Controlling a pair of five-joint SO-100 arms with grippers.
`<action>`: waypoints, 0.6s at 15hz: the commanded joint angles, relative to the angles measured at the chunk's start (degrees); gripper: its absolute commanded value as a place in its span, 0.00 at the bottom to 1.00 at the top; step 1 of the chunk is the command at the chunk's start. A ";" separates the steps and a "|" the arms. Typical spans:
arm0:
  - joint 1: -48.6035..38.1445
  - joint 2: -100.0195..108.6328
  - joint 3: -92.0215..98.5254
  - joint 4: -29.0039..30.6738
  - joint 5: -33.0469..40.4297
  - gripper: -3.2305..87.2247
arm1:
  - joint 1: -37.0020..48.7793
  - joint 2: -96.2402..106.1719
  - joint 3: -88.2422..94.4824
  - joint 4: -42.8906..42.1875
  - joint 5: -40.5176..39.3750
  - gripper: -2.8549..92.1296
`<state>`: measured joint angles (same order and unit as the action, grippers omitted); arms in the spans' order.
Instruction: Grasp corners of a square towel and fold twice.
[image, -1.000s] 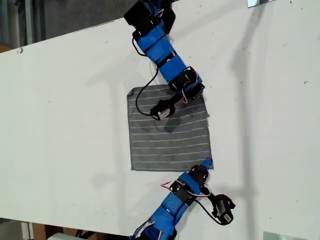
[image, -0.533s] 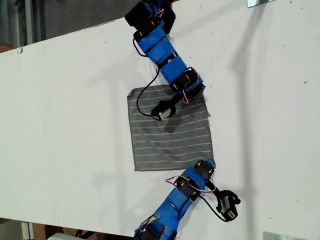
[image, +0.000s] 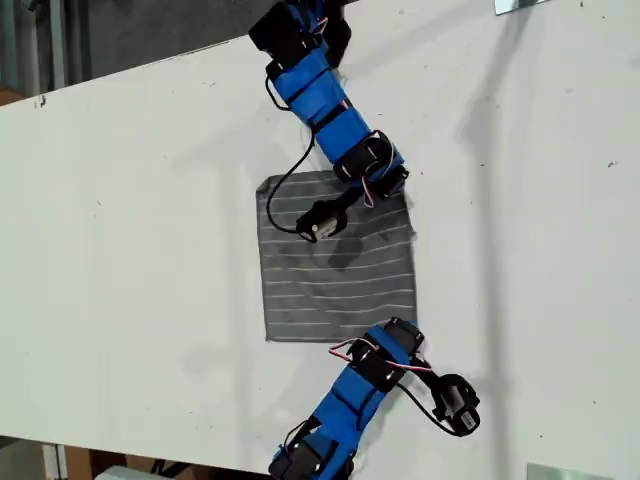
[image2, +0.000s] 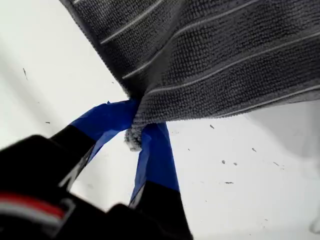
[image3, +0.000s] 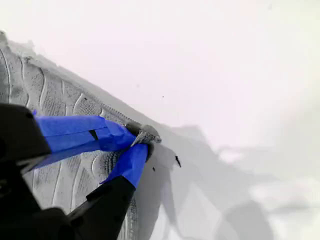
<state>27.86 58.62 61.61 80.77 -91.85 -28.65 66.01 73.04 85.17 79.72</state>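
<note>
Grey striped towel (image: 338, 258) lay spread flat on the white table (image: 130, 220), no fold yet made. My first gripper (image2: 136, 131) was clamped on one corner (image2: 133, 140), lifting it slightly; my second gripper (image3: 134, 142) pinched another corner (image3: 145, 134). By my reading the grasping was done, and both folds remained.

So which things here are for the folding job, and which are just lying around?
For the job: the towel; my first pincer, shut on one corner; my second pincer, shut on another corner.
Just there: the white table; a pale piece at the exterior view's top edge; another at its bottom edge.
</note>
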 joint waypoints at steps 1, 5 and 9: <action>-2.90 6.33 -4.92 4.22 3.96 0.03 | 1.05 7.38 -3.69 3.08 0.44 0.03; -8.17 17.14 -2.90 5.45 13.45 0.03 | 6.94 14.94 -3.60 4.92 -4.57 0.03; -20.04 34.63 16.61 1.85 18.54 0.03 | 16.61 24.26 2.64 5.10 -10.37 0.03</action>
<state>12.57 84.02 72.51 85.08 -74.53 -15.38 84.38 74.62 90.26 70.84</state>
